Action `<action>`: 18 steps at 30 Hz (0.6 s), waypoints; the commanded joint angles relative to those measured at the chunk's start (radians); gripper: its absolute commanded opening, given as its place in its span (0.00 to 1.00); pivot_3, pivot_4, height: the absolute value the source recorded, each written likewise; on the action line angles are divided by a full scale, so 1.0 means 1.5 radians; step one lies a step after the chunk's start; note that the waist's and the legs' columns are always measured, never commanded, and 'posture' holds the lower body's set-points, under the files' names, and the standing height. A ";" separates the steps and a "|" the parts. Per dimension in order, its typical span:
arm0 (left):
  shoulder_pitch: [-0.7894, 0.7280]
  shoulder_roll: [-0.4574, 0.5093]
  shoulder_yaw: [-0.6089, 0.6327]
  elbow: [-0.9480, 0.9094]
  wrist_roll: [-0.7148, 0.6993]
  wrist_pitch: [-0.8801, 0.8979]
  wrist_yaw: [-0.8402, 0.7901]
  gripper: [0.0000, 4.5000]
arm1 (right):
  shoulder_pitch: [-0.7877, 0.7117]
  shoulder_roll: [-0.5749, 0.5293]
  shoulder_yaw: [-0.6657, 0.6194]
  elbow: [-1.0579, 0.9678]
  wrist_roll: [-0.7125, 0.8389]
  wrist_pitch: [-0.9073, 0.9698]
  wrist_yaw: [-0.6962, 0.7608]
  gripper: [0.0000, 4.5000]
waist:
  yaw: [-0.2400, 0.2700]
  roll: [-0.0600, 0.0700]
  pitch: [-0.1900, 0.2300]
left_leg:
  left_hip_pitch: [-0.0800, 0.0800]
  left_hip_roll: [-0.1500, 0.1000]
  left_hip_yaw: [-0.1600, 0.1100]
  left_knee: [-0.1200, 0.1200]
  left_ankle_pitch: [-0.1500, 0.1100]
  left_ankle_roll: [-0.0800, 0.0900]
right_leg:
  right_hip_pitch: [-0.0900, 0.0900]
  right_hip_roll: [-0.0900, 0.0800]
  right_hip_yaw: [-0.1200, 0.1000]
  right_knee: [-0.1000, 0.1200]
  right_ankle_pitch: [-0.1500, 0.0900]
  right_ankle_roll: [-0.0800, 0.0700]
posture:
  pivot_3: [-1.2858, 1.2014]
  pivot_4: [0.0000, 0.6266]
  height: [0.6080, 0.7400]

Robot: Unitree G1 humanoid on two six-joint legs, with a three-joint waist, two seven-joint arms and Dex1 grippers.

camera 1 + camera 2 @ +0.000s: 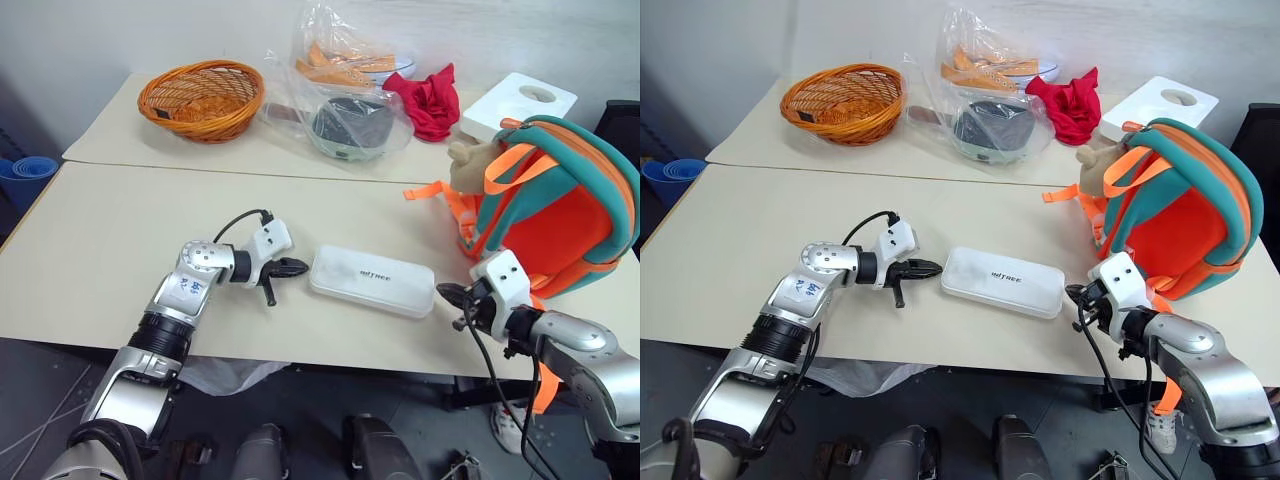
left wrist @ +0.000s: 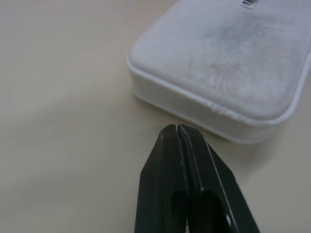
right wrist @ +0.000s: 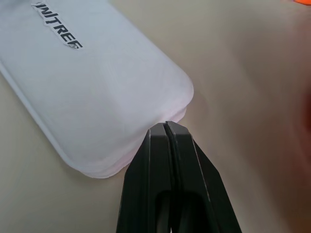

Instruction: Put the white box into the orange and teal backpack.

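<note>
Left to right, all places given relative to the white box (image 1: 372, 281). The white box lies flat on the table (image 1: 120, 230), its long axis running across in front of you, from your left gripper toward your right one, tipping slightly nearer to you at its right end.

Left end: your left gripper (image 1: 297, 266) sits just beside the box's left short edge, pointing at it along the long axis. Its two black fingers are pressed together with nothing between them; the left wrist view shows the joined tips close to the box's rounded edge, and whether they touch it cannot be told.

Right end: your right gripper (image 1: 447, 293) mirrors this, its tips just beside the right corner of the box. These fingers are likewise fully closed and hold nothing; the right wrist view shows them meeting right at the box's rim, contact again uncertain.

Beyond the right end: the orange and teal backpack (image 1: 560, 205) stands upright just past the box, behind your right gripper, a tan plush toy (image 1: 470, 160) at its near upper side.

Judgement: the two arms are about equally near, one at each short end, so the box is bracketed lengthwise. The coming move likely turns on squeezing inward along that long axis and then carrying the box rightward toward the backpack.
</note>
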 commanded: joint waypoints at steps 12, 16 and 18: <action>-0.002 0.025 0.044 -0.061 -0.067 0.161 -0.062 0.05 | -0.051 0.041 0.015 0.046 -0.057 -0.021 -0.006 0.00 | 0.001 0.000 0.000 | 0.000 0.000 0.000 0.001 0.000 0.000 | 0.000 0.000 0.000 0.001 0.000 0.000 | 0.52 0.24 1.00; -0.036 0.042 0.065 -0.003 -0.093 0.265 -0.067 0.28 | -0.045 0.040 0.013 0.049 -0.061 -0.028 -0.001 0.00 | -0.001 0.000 0.000 | 0.000 0.000 0.000 0.001 0.000 0.000 | -0.001 0.001 0.000 0.001 0.000 0.000 | 0.52 0.24 1.00; -0.060 0.043 0.079 0.029 -0.125 0.364 -0.077 0.41 | -0.039 0.039 0.012 0.051 -0.064 -0.034 0.003 0.00 | 0.001 0.000 0.000 | 0.000 0.000 0.000 0.001 0.000 0.000 | -0.001 0.001 0.000 0.001 0.000 0.000 | 0.52 0.24 1.00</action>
